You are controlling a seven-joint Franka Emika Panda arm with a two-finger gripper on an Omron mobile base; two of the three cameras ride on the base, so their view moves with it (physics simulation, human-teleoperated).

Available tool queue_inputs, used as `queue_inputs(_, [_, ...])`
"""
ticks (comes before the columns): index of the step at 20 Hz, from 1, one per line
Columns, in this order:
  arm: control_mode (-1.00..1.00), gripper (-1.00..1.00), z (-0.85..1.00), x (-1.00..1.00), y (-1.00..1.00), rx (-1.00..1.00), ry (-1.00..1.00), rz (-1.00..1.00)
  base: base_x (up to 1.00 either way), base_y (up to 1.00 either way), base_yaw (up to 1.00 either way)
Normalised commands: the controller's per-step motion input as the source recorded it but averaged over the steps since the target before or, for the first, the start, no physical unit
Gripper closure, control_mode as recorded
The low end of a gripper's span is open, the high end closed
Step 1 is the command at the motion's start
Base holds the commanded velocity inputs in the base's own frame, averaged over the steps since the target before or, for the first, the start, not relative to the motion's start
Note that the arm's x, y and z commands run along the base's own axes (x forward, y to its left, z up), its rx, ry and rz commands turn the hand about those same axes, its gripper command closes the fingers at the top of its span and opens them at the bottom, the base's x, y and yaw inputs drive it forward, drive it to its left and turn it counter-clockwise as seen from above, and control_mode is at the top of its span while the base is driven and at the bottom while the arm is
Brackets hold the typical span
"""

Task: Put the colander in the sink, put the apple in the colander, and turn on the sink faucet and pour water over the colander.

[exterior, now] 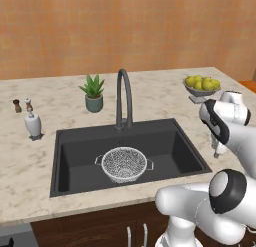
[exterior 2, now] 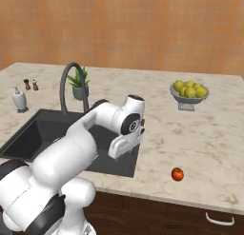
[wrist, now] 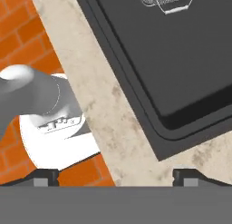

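**Colander sits in the sink, apple waits on the counter**

The beige marble counter (exterior: pixel 30 161) stretches wide under an orange wall. Set into it, the dark grey sink (exterior: pixel 185 151) holds the colander (exterior: pixel 124 163), upright on the basin floor near the middle, below the arched sink faucet (exterior: pixel 123 98). The white arm bends over the counter just right of the sink's front corner. Its gripper (wrist: pixel 116 175) points down at the counter edge beside that corner, fingertips (wrist: pixel 188 177) spread wide apart with nothing between them. A grey bowl of yellow-green fruit (exterior 2: pixel 189 92) stands toward the back right. The apple (exterior 2: pixel 177 174) lies alone on the counter near the front edge, well apart from the sink.
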Motion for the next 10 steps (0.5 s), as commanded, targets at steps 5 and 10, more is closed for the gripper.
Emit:
queue_inputs(5, [-1.0, -1.0, 0.0, -0.04, -0.28, -0.07, 0.11, -0.87, 0.0, 0.0, 0.0])
queue_inputs(10, [-1.0, -1.0, 0.0, 0.0, -0.46, -0.01, 0.01, -0.84, 0.0, 0.0, 0.0])
